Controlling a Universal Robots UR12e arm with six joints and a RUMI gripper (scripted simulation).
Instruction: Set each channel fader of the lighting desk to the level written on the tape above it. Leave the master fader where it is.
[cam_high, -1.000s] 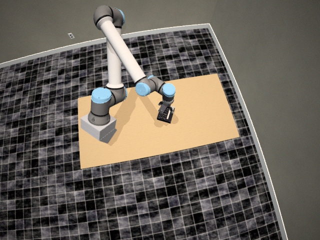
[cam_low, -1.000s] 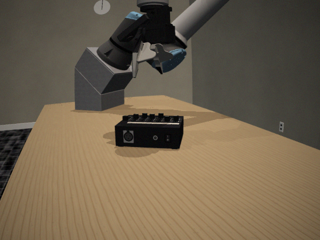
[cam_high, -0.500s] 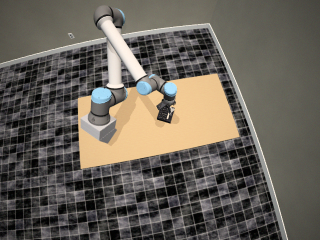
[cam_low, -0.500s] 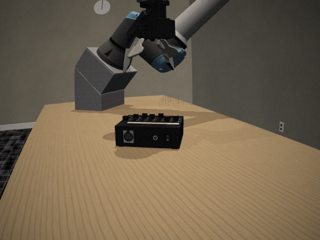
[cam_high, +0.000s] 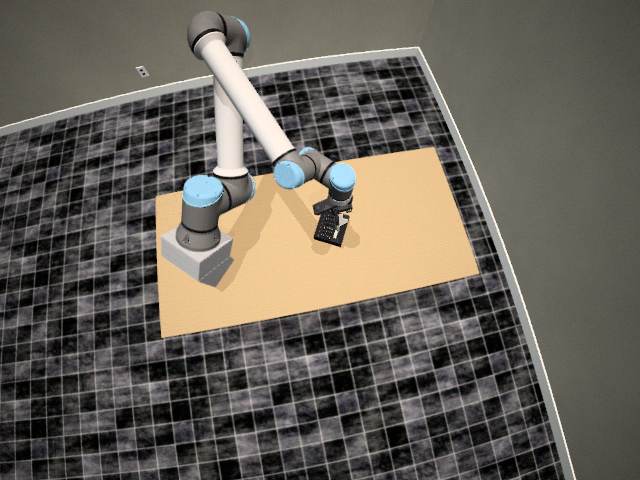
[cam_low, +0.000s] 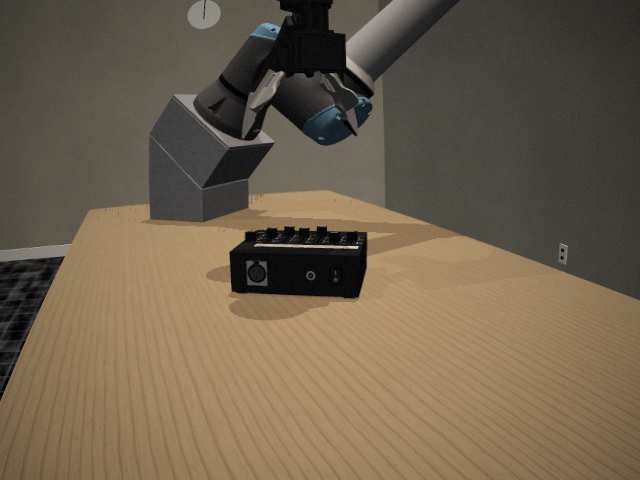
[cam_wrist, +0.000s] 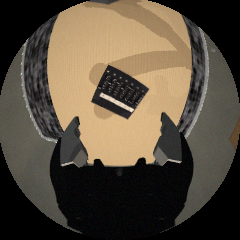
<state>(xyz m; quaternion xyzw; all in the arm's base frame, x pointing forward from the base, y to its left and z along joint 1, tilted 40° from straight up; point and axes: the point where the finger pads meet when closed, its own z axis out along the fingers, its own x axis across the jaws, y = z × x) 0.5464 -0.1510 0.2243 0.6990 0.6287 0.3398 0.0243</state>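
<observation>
1. Lighting desk (cam_low: 298, 263) is my landmark: a small black box sitting flat on the tan wood-grain table (cam_low: 361, 387), roughly mid-table.
2. Around the table, a floor (cam_high: 310, 403) of dark mottled tiles with pale grout spreads out, edged by a light skirting strip.
3. Behind the lighting desk, toward the table's far corner, stands a grey blocky pedestal (cam_low: 178, 180) that carries the arm (cam_high: 242, 98); the arm's links are white tubes with grey joints and blue end caps. In the exterior view its upper links are cut off at the top of the frame.
4. Well above the lighting desk hangs the gripper (cam_low: 301, 105), a black housing with two pale, tapering fingers. The jaws are spread wide apart and released, with nothing between them.
5. On the lighting desk's near face I see a square grey socket, a round jack and a small rocker switch.
6. Along its top runs a pale strip of tape (cam_wrist: 116, 102) beside a row of small dark fader caps (cam_low: 289, 230). The writing on the tape is too small to read, and I cannot tell the master from the channel faders or judge any level.
</observation>
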